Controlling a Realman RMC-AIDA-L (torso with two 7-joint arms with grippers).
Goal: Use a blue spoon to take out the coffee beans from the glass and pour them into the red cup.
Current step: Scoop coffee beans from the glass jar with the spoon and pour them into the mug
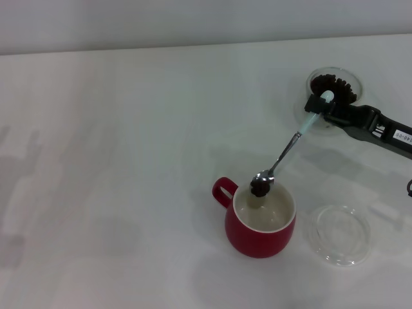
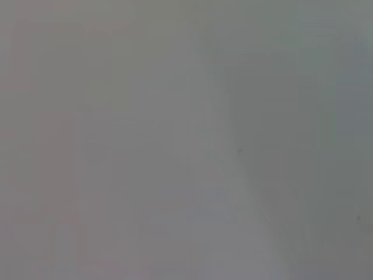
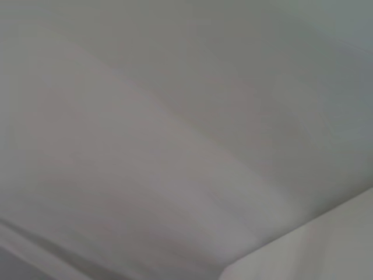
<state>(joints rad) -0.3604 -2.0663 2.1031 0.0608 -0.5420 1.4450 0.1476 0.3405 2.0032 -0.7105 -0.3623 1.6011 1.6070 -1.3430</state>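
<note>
The right end effector [image 1: 320, 106], entering from the right over the white worktop [image 1: 116, 161], is clamped on the pale handle of the blue spoon [image 1: 286, 149]. The spoon slopes down and leftward from it, its bowl holding coffee beans [image 1: 260, 187] just above the far rim of the red cup [image 1: 260, 222]. A slow roll of the wrist over the cream interior should tip them in cleanly. The glass [image 1: 335, 84] sits behind the end effector; a clear dish [image 1: 339, 234] lies beside the cup. The left end effector is out of view.
</note>
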